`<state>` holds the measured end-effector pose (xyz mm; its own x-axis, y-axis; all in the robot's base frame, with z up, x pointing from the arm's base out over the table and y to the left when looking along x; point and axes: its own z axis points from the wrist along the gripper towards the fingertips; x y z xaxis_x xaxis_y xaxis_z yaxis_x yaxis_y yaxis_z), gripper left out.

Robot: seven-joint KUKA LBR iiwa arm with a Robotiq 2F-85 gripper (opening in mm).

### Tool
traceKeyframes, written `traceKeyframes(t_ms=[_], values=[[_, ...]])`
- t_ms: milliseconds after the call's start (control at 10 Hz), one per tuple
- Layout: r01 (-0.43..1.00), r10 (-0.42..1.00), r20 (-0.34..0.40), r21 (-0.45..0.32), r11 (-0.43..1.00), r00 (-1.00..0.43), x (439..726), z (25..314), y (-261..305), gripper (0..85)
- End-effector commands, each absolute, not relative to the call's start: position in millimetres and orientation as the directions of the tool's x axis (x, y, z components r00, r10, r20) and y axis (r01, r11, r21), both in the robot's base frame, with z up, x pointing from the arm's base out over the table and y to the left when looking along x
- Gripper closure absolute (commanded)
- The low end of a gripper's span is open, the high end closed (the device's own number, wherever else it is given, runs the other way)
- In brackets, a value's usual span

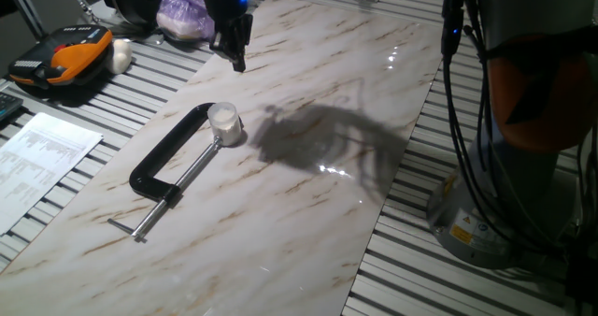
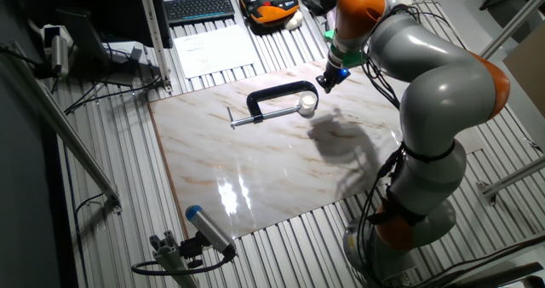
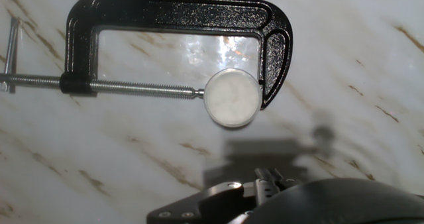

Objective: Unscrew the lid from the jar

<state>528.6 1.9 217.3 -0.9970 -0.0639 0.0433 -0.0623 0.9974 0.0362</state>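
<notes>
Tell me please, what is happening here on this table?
A robot arm is about to unscrew the lid of a small white jar. The jar sits on the marble table, clamped in a black C-clamp between the screw tip and the end of the frame. The gripper hangs above the table, a little away from the jar, and holds nothing. The lid looks to be on the jar, not yet touched.

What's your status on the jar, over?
Gripper above the marble, clear of everything, holding nothing; jaw state unclear. Jar pinched in the black C-clamp, lid on. Nothing blocking the approach.
</notes>
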Motion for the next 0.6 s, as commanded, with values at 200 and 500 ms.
traceKeyframes(t_ms=[200, 500], values=[[-0.070, -0.071, 0.042, 0.023, 0.997, -0.997, 530.6, 216.0, 4.7, 85.0], [-0.061, -0.062, 0.034, 0.017, 0.998, -0.998, 531.6, 216.8, 7.2, 85.0]])
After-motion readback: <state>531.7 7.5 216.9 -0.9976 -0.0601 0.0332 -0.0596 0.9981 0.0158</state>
